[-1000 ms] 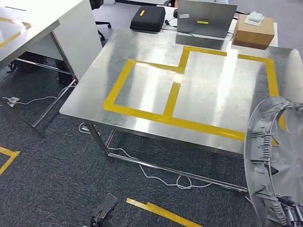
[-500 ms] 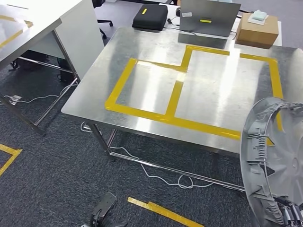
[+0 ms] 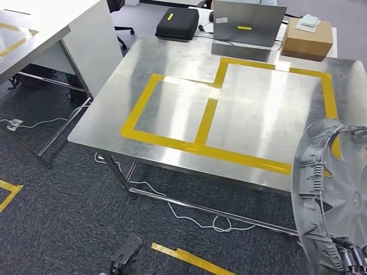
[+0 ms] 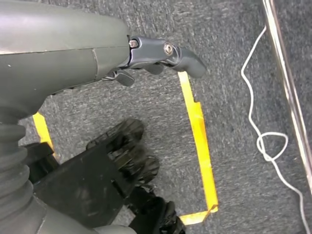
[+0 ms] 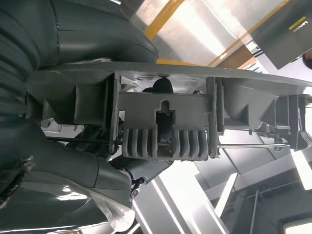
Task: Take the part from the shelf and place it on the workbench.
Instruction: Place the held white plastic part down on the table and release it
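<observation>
The part (image 3: 333,189) is a large round grey plastic cover with ribs and clips. It stands on edge at the lower right of the head view, in front of the workbench's near right corner. My right hand (image 3: 352,260) grips its lower rim; in the right wrist view the hand (image 5: 73,161) clamps the part's ribbed edge (image 5: 165,112) from both sides. The workbench (image 3: 260,109) is a steel table marked with yellow tape rectangles. My left hand (image 3: 125,255) hangs low over the carpet, and its fingers (image 4: 165,51) stretch out with nothing in them.
At the workbench's far edge are a black case (image 3: 177,23), a silver laptop (image 3: 249,23) and a cardboard box (image 3: 308,37). Another steel table (image 3: 26,40) stands to the left. A white cable (image 3: 195,215) and yellow floor tape (image 3: 190,258) lie on the carpet.
The whole picture has shifted a little, so the camera moved. The part stays in my right hand at the lower right. The left hand still hangs low.
</observation>
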You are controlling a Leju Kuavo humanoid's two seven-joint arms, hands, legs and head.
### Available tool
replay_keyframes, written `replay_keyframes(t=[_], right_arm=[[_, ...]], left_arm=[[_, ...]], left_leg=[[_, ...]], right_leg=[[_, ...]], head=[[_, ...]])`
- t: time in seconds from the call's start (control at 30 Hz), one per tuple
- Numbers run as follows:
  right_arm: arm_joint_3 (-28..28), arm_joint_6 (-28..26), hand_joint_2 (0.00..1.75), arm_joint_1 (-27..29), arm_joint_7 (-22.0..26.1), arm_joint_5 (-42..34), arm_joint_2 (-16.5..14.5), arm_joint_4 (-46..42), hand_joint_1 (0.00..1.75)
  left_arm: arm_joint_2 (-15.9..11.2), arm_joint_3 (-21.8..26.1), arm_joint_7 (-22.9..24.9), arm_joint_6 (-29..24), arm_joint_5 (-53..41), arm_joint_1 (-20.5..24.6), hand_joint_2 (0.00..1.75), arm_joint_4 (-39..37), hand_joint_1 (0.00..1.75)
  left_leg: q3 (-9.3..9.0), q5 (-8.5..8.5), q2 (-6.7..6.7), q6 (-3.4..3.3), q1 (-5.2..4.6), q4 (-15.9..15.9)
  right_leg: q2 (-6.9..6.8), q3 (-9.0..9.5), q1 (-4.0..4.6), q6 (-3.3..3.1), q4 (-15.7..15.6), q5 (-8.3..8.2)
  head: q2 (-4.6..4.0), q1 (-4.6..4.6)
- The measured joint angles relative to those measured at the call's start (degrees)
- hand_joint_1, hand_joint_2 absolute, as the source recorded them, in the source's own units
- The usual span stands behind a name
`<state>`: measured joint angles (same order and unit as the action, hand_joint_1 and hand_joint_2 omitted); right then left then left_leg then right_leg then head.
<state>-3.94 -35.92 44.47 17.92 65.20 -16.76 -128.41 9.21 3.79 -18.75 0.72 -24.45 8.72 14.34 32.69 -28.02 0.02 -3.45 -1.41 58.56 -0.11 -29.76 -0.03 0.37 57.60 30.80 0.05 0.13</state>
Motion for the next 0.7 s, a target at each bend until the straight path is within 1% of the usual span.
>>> replay_keyframes(t=[0.03,0.07,0.1,0.13,0.17,0.2,0.23,0.27,0.3,0.33,0.37,0.4,0.43,0.47,0.5,0.53,0.57,0.6,0.63,0.67,0.7], right_arm=[[0.0,0.0,1.75,0.0,0.0,0.0,0.0,0.0,1.75],[0.0,0.0,1.75,0.1,0.0,0.0,0.0,0.0,1.75],[0.0,0.0,1.75,0.1,0.0,-0.1,0.0,0.0,1.75],[0.0,0.0,1.75,0.1,0.0,-0.1,0.1,0.0,1.75],[0.0,0.0,1.75,0.0,0.0,0.0,0.1,0.0,1.75],[0.0,0.0,1.75,-0.1,0.0,0.0,0.1,0.0,1.75],[0.0,0.0,1.75,-0.1,0.0,0.0,0.2,0.0,1.75],[0.0,0.0,1.75,-0.1,0.0,0.0,0.2,0.1,1.75],[0.0,0.0,1.75,-0.1,0.0,-0.1,0.3,0.1,1.75],[0.0,0.0,1.75,-0.1,0.0,-0.1,0.3,0.1,1.75],[0.0,0.0,1.75,-0.1,-0.1,-0.1,0.3,0.2,1.75],[-0.1,0.1,1.75,-0.1,-0.1,-0.1,0.4,0.2,1.75],[0.0,0.1,1.75,-0.2,0.0,-0.1,0.4,0.3,1.75],[0.0,0.1,1.75,-0.2,0.0,-0.1,0.4,0.3,1.75],[-0.1,0.1,1.75,-0.2,0.1,-0.1,0.5,0.4,1.75],[-0.1,0.1,1.75,-0.2,0.1,-0.1,0.5,0.4,1.75],[-0.1,0.0,1.75,-0.1,0.0,-0.2,0.5,0.4,1.75],[-0.1,0.0,1.75,-0.1,0.0,-0.3,0.5,0.4,1.75],[-0.1,0.0,1.75,-0.1,-0.1,-0.3,0.5,0.4,1.75],[-0.1,0.0,1.75,-0.1,-0.1,-0.3,0.5,0.4,1.75],[-0.1,0.0,1.75,-0.1,-0.1,-0.3,0.5,0.4,1.75]], left_arm=[[0.0,0.0,0.0,0.0,0.0,0.0,1.75,0.0,0.00],[0.0,0.0,0.0,0.0,0.0,-0.1,1.75,0.0,0.00],[0.0,0.0,0.0,0.0,0.0,-0.1,1.75,0.0,0.00],[0.1,0.1,0.0,0.0,0.0,-0.1,1.75,0.0,0.00],[0.1,0.1,0.0,0.0,0.0,-0.1,1.75,0.0,0.00],[0.2,0.1,0.0,0.0,0.0,-0.1,1.75,0.0,0.00],[0.2,0.1,0.0,0.0,0.0,-0.1,1.75,0.0,0.00],[0.3,0.1,0.0,0.0,0.0,-0.2,1.75,0.0,0.00],[0.3,0.1,0.0,0.0,0.0,-0.2,1.75,0.0,0.00],[0.3,0.1,0.0,0.0,0.0,-0.3,1.75,0.0,0.00],[0.3,0.2,0.0,0.0,0.0,-0.3,1.75,0.0,0.00],[0.3,0.2,0.0,0.0,0.0,-0.3,1.75,0.0,0.00],[0.3,0.2,0.0,0.0,0.0,-0.2,1.75,0.0,0.00],[0.2,0.2,0.0,0.0,0.0,-0.2,1.75,0.0,0.00],[0.2,0.3,0.0,0.0,0.0,-0.1,1.75,0.0,0.00],[0.2,0.3,0.0,0.0,0.0,0.0,1.75,0.0,0.00],[0.2,0.3,0.0,0.1,0.0,0.0,1.75,0.0,0.00],[0.1,0.4,0.0,0.1,0.0,0.0,1.75,0.0,0.00],[0.1,0.4,0.0,0.1,0.0,0.0,1.75,0.0,0.00],[0.1,0.4,0.0,0.1,0.0,0.1,1.75,0.0,0.00],[0.1,0.4,0.0,0.1,0.0,0.1,1.75,0.0,0.00]], left_leg=[[-0.36,-0.03,-0.10,-0.14,-0.01,-1.0],[-0.81,0.13,-0.17,-0.11,0.14,-1.6],[-1.38,0.32,-0.25,-0.10,0.34,-2.2],[-1.91,0.46,-0.31,-0.03,0.55,-2.6],[-2.32,0.49,-0.31,0.09,0.69,-2.7],[-2.45,0.34,-0.31,0.13,0.73,-2.7],[-2.55,0.14,-0.30,0.22,0.77,-2.7],[-2.74,-0.11,-0.29,0.37,0.82,-2.7],[-3.02,-0.39,-0.30,0.56,0.91,-2.7],[-3.47,-0.75,-0.33,0.81,1.06,-2.7],[-4.02,-1.16,-0.36,1.12,1.23,-2.6],[-4.50,-1.60,-0.40,1.47,1.34,-2.6],[-4.76,-2.01,-0.43,1.88,1.36,-2.4],[-4.79,-2.37,-0.44,2.26,1.31,-2.3],[-4.79,-2.60,-0.44,2.65,1.22,-2.1],[-4.81,-2.77,-0.46,2.97,1.17,-2.0],[-4.91,-2.93,-0.46,3.20,1.20,-1.8],[-4.90,-3.02,-0.44,3.41,1.22,-1.2],[-4.24,-3.36,-0.42,3.60,1.28,0.4],[-2.90,-4.07,-0.36,3.82,1.35,3.0],[-0.88,-5.28,-0.31,4.04,1.40,6.6]], right_leg=[[-0.05,0.10,-0.10,0.41,0.1,-0.39],[-0.10,0.07,-0.16,0.77,0.3,-0.55],[-0.09,-0.10,-0.16,1.07,1.2,-0.30],[-0.04,-0.84,-0.19,1.36,2.7,0.76],[0.03,-2.36,-0.29,1.69,5.3,2.33],[0.07,-4.33,-0.40,2.06,8.8,3.97],[0.06,-6.57,-0.55,2.43,12.3,5.24],[0.05,-8.29,-0.73,2.73,14.5,5.69],[0.03,-9.09,-0.90,3.00,14.9,5.00],[0.01,-8.72,-1.10,3.23,12.9,3.06],[0.01,-7.44,-1.33,3.48,9.2,0.39],[0.11,-6.00,-1.42,3.69,5.6,-1.61],[0.16,-4.78,-1.41,3.49,2.5,-2.36],[0.26,-4.02,-1.36,2.99,1.0,-2.52],[0.33,-3.83,-1.22,2.26,0.7,-1.87],[0.31,-3.62,-1.16,1.44,0.5,-1.56],[0.32,-3.31,-1.25,0.92,0.7,-1.84],[0.26,-3.00,-1.31,0.58,0.7,-1.74],[0.19,-2.54,-1.38,0.28,0.7,-1.61],[0.11,-2.17,-1.41,0.03,0.6,-1.38],[0.05,-1.85,-1.32,-0.22,0.6,-1.07]], head=[[0.00,-0.12],[0.01,-0.17],[0.01,-0.08],[0.00,0.06],[0.00,0.16],[-0.01,0.27],[-0.01,0.31],[-0.01,0.30],[-0.01,0.31],[-0.01,0.32],[-0.01,0.32],[-0.01,0.35],[-0.01,0.49],[0.00,0.55],[0.01,0.54],[0.01,0.56],[0.01,0.43],[0.01,0.38],[0.01,0.37],[0.01,0.28],[0.01,0.24]])
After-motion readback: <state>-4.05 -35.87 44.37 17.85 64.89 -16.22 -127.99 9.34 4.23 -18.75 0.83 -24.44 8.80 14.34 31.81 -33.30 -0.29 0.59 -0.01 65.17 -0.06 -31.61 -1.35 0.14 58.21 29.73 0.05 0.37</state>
